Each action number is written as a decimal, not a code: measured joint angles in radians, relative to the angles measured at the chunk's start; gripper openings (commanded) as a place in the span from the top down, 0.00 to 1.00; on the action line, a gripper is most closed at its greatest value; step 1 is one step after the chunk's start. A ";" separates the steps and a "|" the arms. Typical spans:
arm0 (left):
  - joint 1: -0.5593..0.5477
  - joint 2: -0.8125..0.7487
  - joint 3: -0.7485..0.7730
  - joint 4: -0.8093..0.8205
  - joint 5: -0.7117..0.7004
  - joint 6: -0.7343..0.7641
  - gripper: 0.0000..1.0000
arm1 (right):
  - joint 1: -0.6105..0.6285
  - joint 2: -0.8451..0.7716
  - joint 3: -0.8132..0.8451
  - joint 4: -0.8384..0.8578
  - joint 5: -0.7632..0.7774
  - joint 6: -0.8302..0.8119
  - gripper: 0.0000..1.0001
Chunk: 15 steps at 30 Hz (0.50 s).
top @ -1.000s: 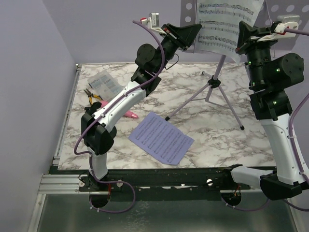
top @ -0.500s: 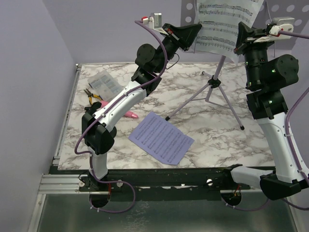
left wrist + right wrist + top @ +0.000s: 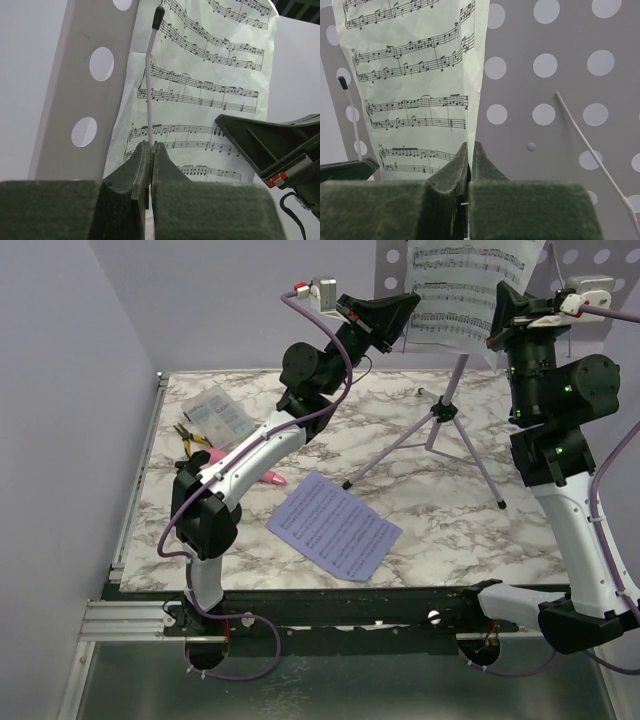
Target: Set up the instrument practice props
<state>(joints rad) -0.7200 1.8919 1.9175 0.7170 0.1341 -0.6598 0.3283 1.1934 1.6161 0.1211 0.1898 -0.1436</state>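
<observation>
The lavender perforated music-stand desk [image 3: 585, 254] stands on a thin silver tripod [image 3: 441, 418] at the back of the table. A printed sheet-music page [image 3: 455, 295] rests against it. My left gripper [image 3: 408, 306] is shut on the stand's thin page-holder wire [image 3: 149, 100], which rises black-tipped in front of the page [image 3: 210, 95]. My right gripper [image 3: 469, 146] is shut on the page's lower right edge [image 3: 415, 90], in front of the desk [image 3: 560, 90]. A second page [image 3: 335, 525] lies flat on the table. The pink microphone [image 3: 270, 478] lies partly hidden under my left arm.
A clear compartment box [image 3: 215, 415] and orange-handled pliers [image 3: 195, 441] lie at the table's back left. The tripod legs spread across the middle right. A second holder wire [image 3: 590, 150] slants across the desk on the right. Walls close in on the left and behind.
My left gripper has shut on the page-holder wire and its arm has shifted slightly. The right arm moved a little left at first, then held still with the page.
</observation>
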 measured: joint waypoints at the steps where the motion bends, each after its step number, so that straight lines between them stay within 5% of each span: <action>1: -0.001 0.000 -0.002 0.006 0.003 0.005 1.00 | 0.000 0.001 0.000 0.003 0.000 0.000 0.99; 15: -0.002 0.000 -0.026 0.062 0.016 0.033 1.00 | 0.000 0.054 0.000 0.021 -0.042 0.046 0.99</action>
<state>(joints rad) -0.7223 1.8919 1.8912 0.7788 0.1497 -0.6266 0.3283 1.2472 1.6161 0.1421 0.1482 -0.0978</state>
